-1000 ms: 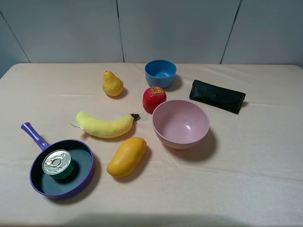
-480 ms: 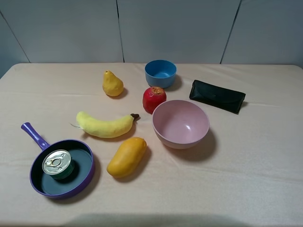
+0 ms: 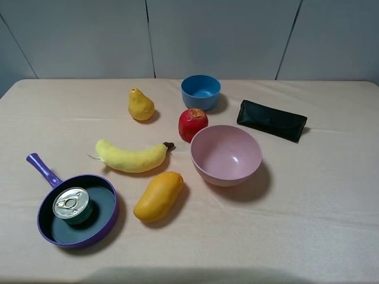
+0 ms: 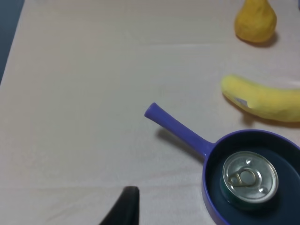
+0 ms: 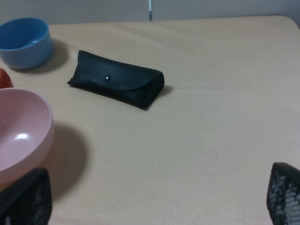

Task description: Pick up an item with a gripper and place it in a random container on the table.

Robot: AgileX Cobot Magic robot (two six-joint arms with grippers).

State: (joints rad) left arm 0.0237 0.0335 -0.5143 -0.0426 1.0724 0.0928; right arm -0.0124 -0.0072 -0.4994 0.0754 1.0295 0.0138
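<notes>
The small tin can point(image 3: 72, 205) with a silver pull-ring lid stands upright inside the purple frying pan point(image 3: 110, 220) at the front left of the beige table point(image 3: 320, 195). No arm shows in the high view. In the left wrist view the can point(image 4: 249, 178) sits in the pan point(image 4: 212, 185), whose handle point(image 4: 176, 125) points away. Only one dark fingertip point(image 4: 127, 206) of my left gripper shows, apart from the pan and empty. My right gripper point(image 5: 154, 199) is open and empty, with fingers point(image 5: 23, 197) far apart, near the pink bowl point(image 5: 18, 131).
A banana point(image 3: 131, 156), a mango point(image 3: 158, 196), a yellow pear point(image 3: 141, 105) and a red pomegranate point(image 3: 193, 123) lie mid-table. A pink bowl point(image 3: 226, 155), a small blue bowl point(image 3: 201, 92) and a black case point(image 3: 272, 120) sit further right.
</notes>
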